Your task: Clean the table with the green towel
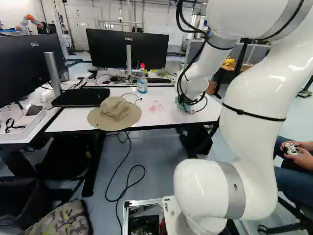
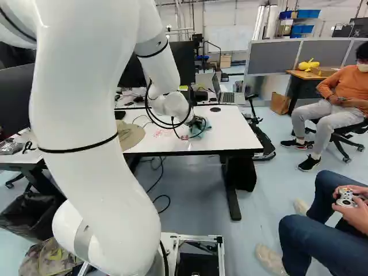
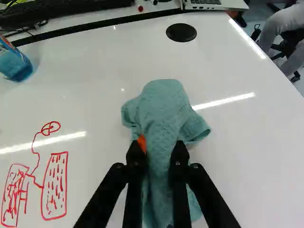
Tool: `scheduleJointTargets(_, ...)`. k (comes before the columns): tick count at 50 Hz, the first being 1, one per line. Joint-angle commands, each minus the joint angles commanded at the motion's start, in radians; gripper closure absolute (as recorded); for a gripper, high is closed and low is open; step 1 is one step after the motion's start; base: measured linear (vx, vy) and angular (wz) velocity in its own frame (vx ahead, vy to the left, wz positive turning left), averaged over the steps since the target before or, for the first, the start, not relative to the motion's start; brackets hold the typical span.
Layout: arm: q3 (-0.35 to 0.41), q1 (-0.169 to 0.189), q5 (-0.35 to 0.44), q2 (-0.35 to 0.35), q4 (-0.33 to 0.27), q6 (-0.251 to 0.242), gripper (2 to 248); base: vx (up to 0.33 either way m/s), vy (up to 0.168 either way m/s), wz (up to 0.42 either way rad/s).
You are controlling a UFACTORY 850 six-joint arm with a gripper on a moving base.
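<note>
Where the gripper [image 2: 198, 122] ends, the towel [image 3: 164, 111] is held pinched between both fingers, well toward the edge of the white table [image 2: 233, 133]. One orange pad [image 3: 141, 143] is seen only as a sliver; the other is buried by cloth, and the nearer part of the towel is partly masked by the fingers. In both base views, most of the gripper is covered by cables and the arm [image 1: 254, 110].

Thin, soft and finely textured, the towel is bunched into a rounded hump ahead of the fingertips, with creased folds flared out at both sides. Its colour is a pale blue-green, and the table seems to be touched by its outer folds.

To the side nearer the hat [image 1: 115, 111], a red drawing [image 3: 54, 185] is left bare of the towel: a small oval joined by a wavy line to two long, hatched boxes. Farther ahead, a flat black disc [image 3: 181, 33] is set in the glossy tabletop. The blue bottle [image 1: 142, 84] is cut off in the wrist view but shown upright in the left base view. By the arm, the brimmed cloth hat is partly hidden in the right base view.
</note>
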State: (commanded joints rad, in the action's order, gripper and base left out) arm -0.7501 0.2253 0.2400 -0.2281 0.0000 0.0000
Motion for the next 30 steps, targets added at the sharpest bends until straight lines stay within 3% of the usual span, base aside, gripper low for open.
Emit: scheduleJointTargets(30, 0.000, 0.000, 0.004, 0.000, 0.000, 0.000, 188, 0.000, 0.000, 0.000)
